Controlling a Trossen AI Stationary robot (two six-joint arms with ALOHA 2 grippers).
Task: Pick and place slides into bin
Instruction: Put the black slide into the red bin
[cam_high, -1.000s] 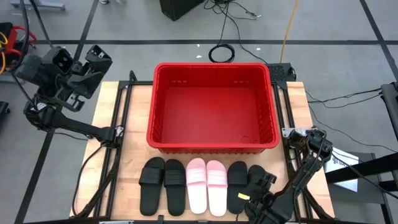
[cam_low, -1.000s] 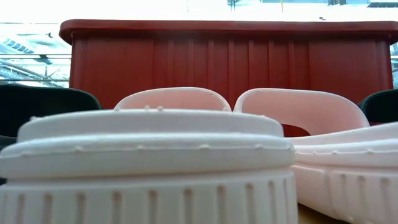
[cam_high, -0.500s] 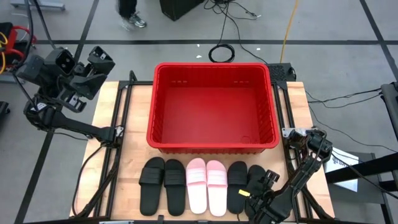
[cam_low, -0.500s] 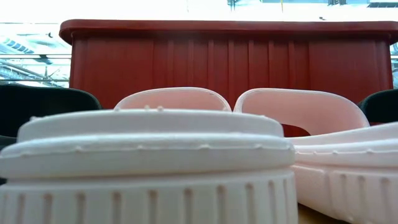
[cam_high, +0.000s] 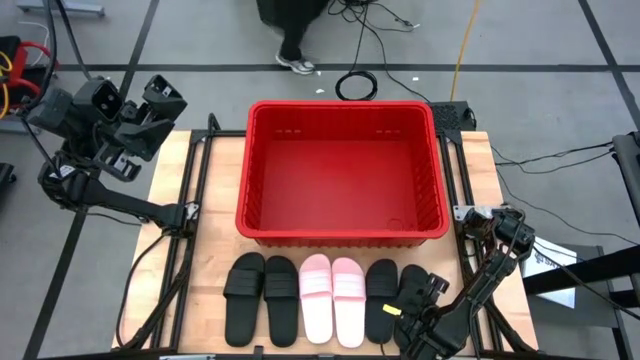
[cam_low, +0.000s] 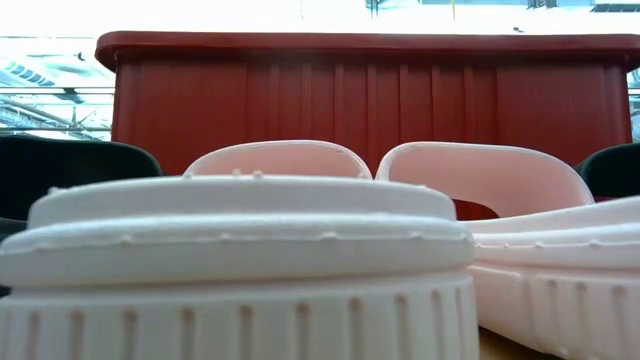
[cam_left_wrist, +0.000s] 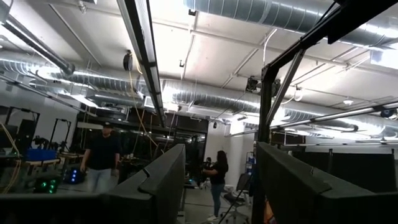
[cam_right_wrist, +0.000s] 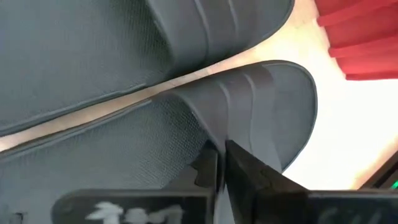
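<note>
Six slides lie in a row, soles down, on the wooden table near its front edge: two black (cam_high: 262, 298), two light pink (cam_high: 332, 298), two black (cam_high: 381, 298). Beyond them stands the red bin (cam_high: 340, 105). My right gripper (cam_high: 428, 292) is low over the rightmost black slide (cam_high: 411, 283), at the table's near right, and is shut on it. My left gripper (cam_high: 150, 100) is raised off the table's far left corner, open and holding nothing. The low view shows the pink slides (cam_low: 240, 260) close up before the bin's wall (cam_low: 370, 100). My right gripper pinches the rightmost black slide's strap (cam_right_wrist: 219, 138) between its two fingers (cam_right_wrist: 245, 171), at the strap's edge on the heel side. The fingers come steeply down from above, across the slide. The slide lies flat on the table.
Black rails run along both sides of the table (cam_high: 200, 250). The bin has nothing in it. Cables lie on the floor beyond the table's far edge (cam_high: 358, 85), where a person's legs (cam_high: 292, 45) pass. People stand in the room seen in the left wrist view (cam_left_wrist: 102, 162).
</note>
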